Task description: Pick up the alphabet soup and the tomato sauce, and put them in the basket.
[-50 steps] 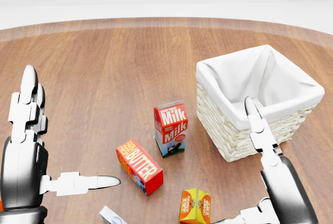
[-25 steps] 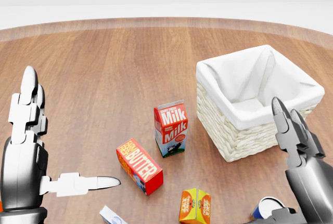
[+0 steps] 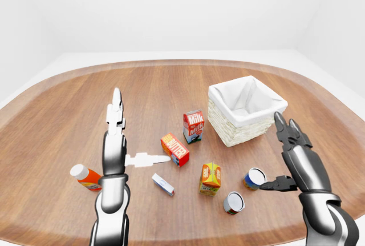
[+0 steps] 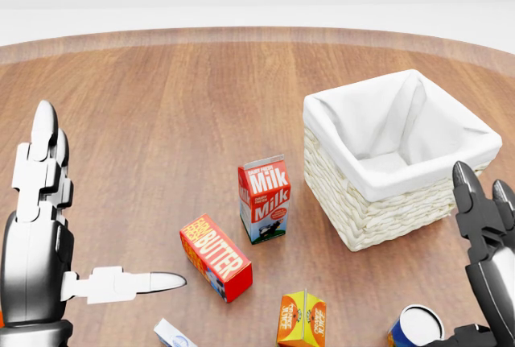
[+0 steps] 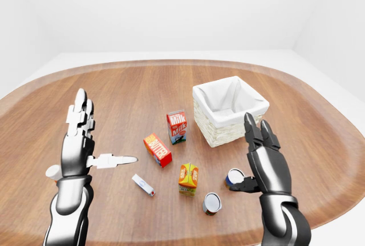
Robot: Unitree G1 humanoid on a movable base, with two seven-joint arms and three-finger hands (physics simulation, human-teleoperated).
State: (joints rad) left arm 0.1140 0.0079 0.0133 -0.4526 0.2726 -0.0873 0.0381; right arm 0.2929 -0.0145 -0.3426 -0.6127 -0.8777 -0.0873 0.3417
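Our right hand (image 3: 291,160) is open, fingers straight up and the thumb pointing sideways toward the blue can (image 3: 254,177), which is just beside the thumb tip. We judge this can is one of the two we must take, but its label is too small to read, so we cannot tell if it is the soup or the sauce. The second can (image 3: 233,202) stands near it, lower in the left-eye view, with a dark body and a pale top. Both cans are on the table (image 3: 68,109), well apart from the basket (image 3: 245,112) but on the same side.

What could go wrong: the two cans stand close together, and the juice box (image 3: 210,178) is also near. If the hand closes from the side with the fingers so wide, it may push the blue can into the other one and roll it away. A round smooth can may also slip when we squeeze it off-centre. And if we choose by colour only, we may take the wrong thing.

Our left hand (image 3: 116,143) is open too, flat and upright, thumb pointing to the butter box (image 3: 175,149). It holds nothing. The basket looks empty inside, with a white cloth lining.
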